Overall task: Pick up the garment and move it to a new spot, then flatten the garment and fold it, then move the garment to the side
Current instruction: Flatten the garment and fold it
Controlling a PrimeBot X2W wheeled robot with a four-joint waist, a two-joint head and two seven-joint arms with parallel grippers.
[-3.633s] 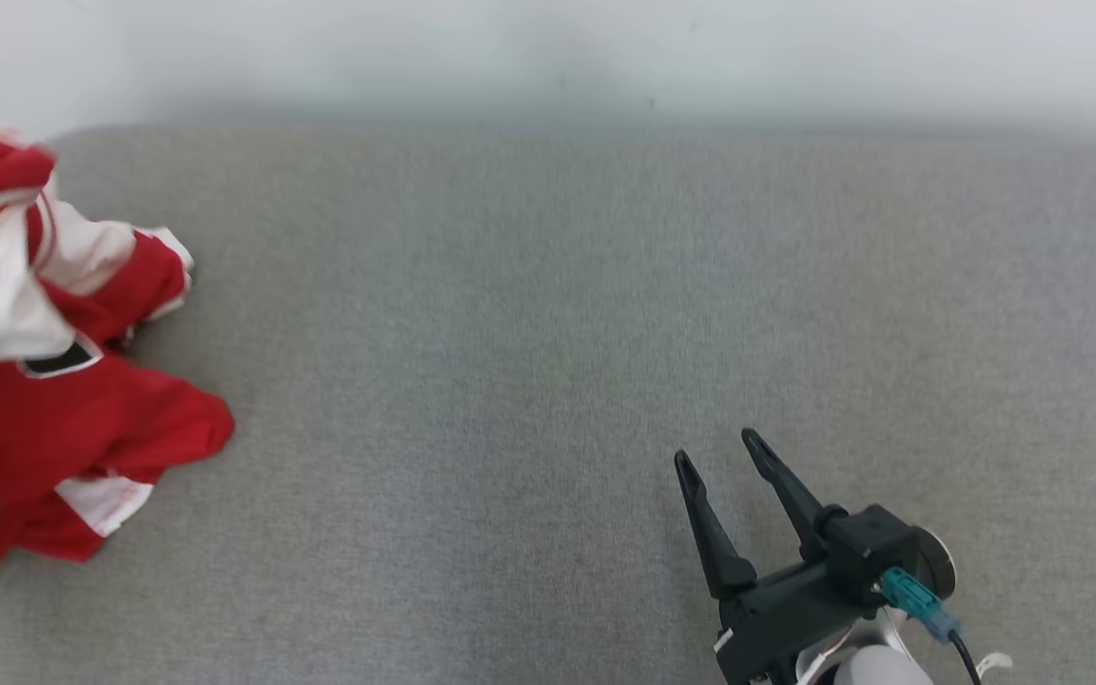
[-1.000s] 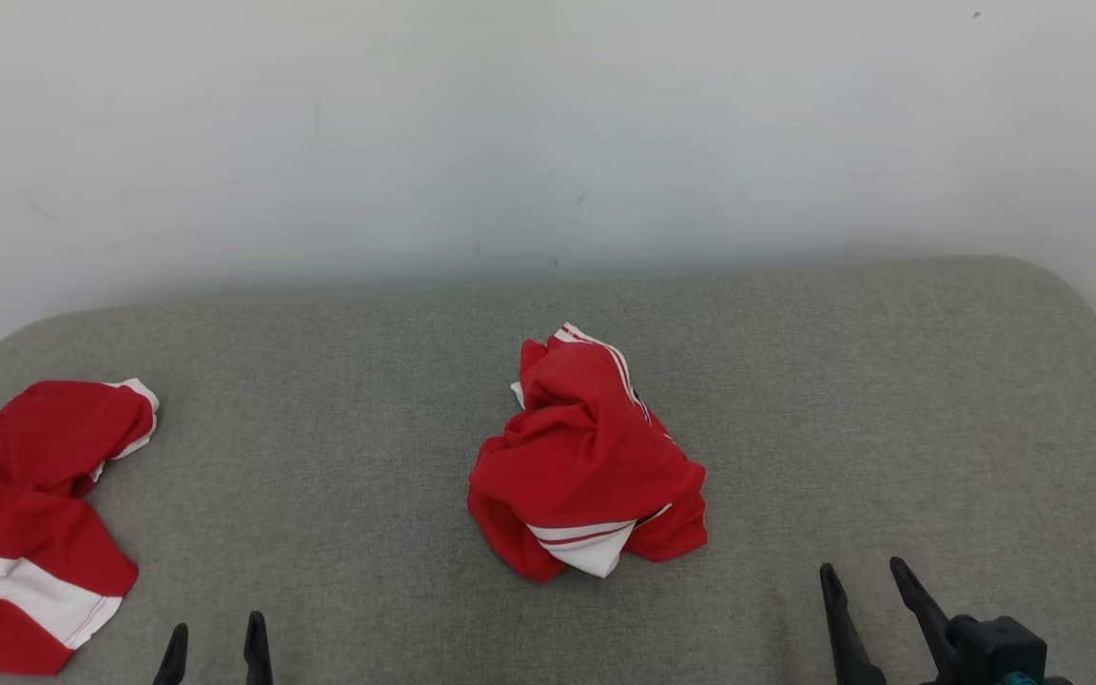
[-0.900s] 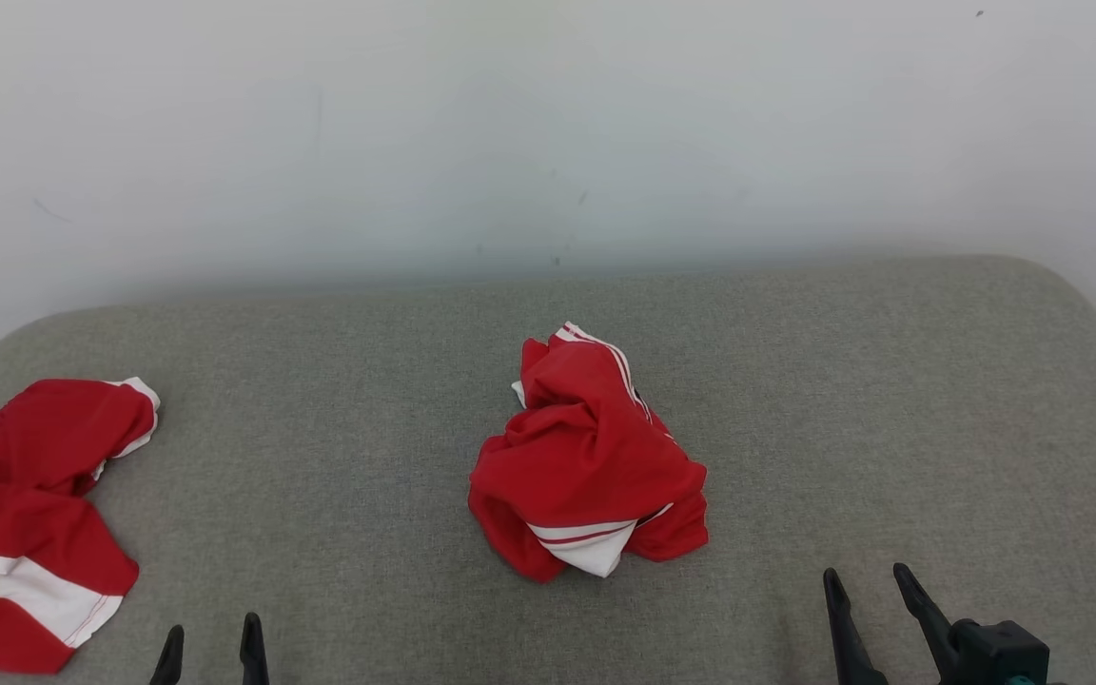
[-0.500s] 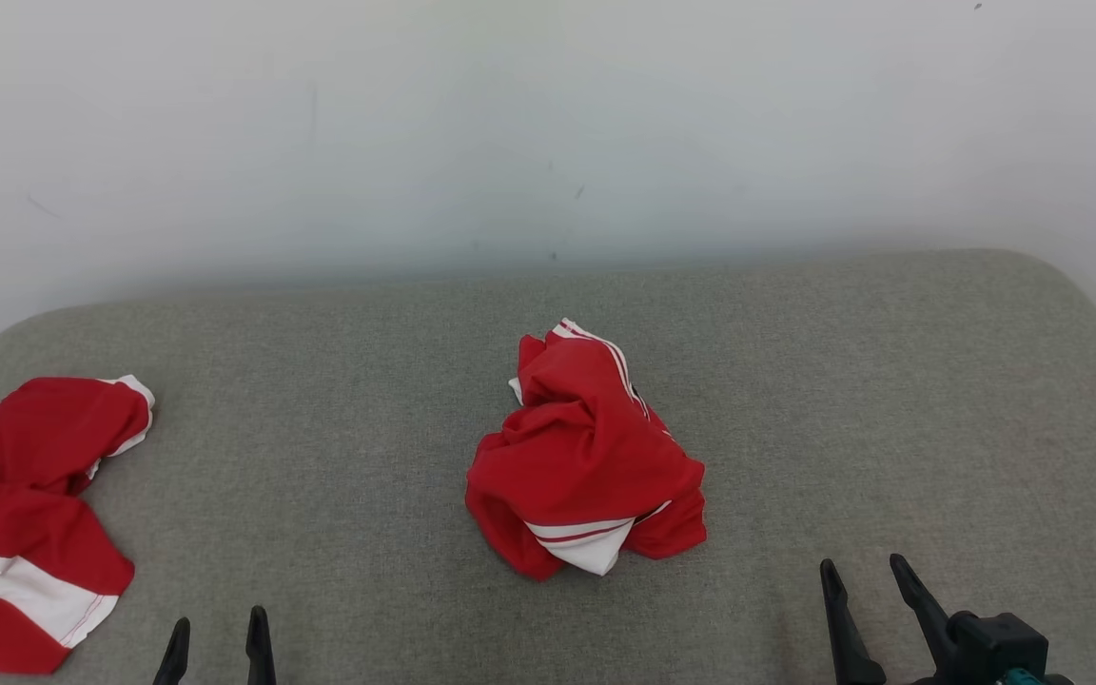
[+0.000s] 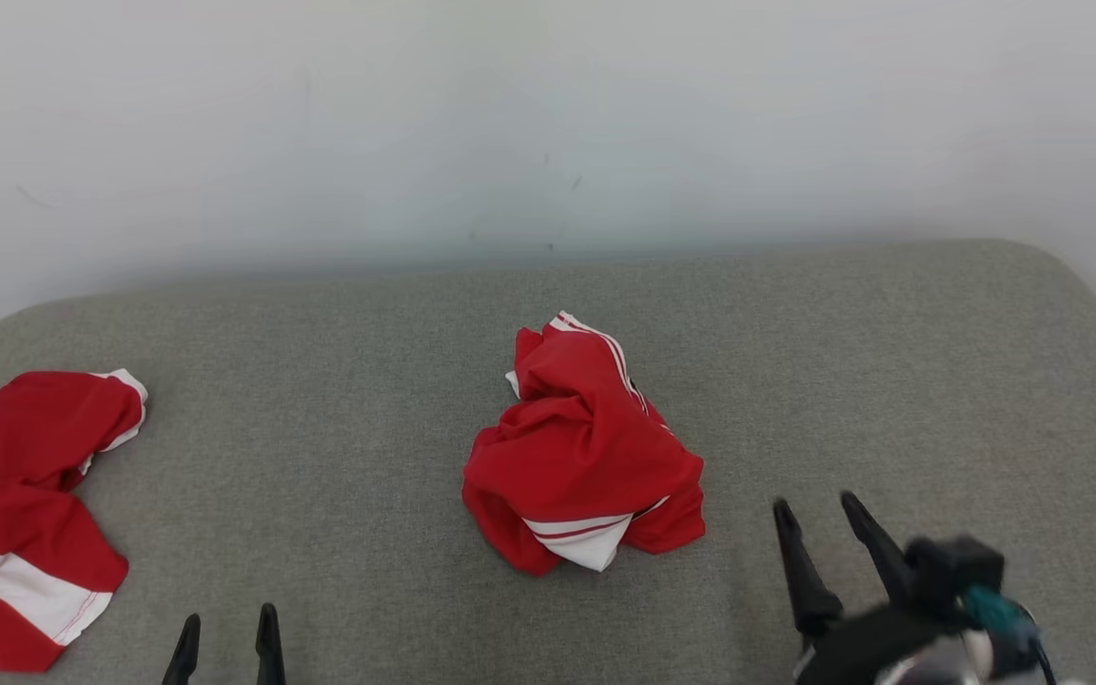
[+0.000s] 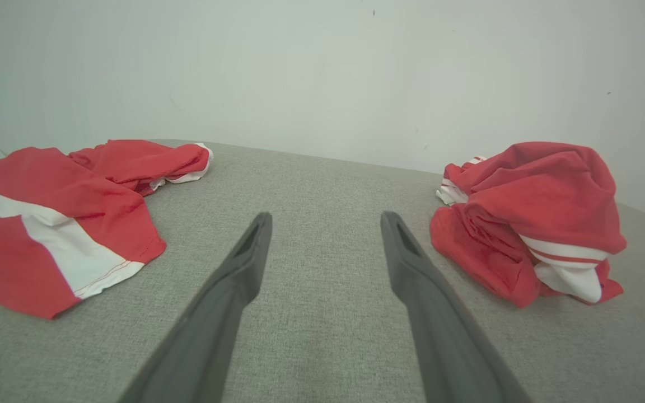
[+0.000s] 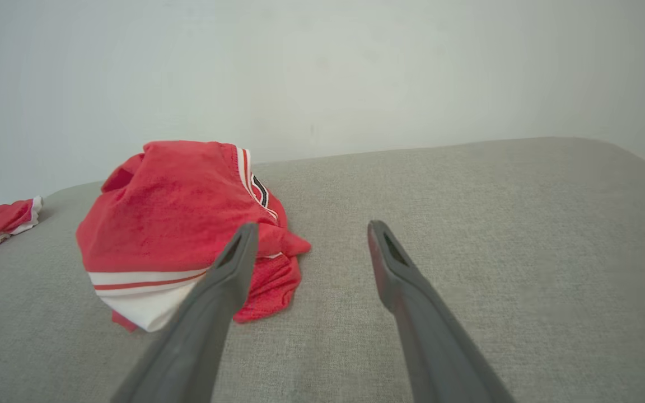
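the right fingers (image 5: 798, 561) have pushed forward since half a second ago. they stand apart and empty, near the crumpled garment (image 5: 581, 457), to its right and on the robot's side. the left fingers (image 5: 269, 652), also apart, sit well to the garment's left. the garment is heaped on the grey pad (image 5: 890, 362), its long axis running away from the robot. the right arm looks nearer for the reach.

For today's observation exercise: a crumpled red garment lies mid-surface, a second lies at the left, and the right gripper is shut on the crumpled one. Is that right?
No. The right gripper is open and empty, apart from the crumpled garment, as the head view shows. The rest holds: that garment lies mid-surface, the second garment at the left.
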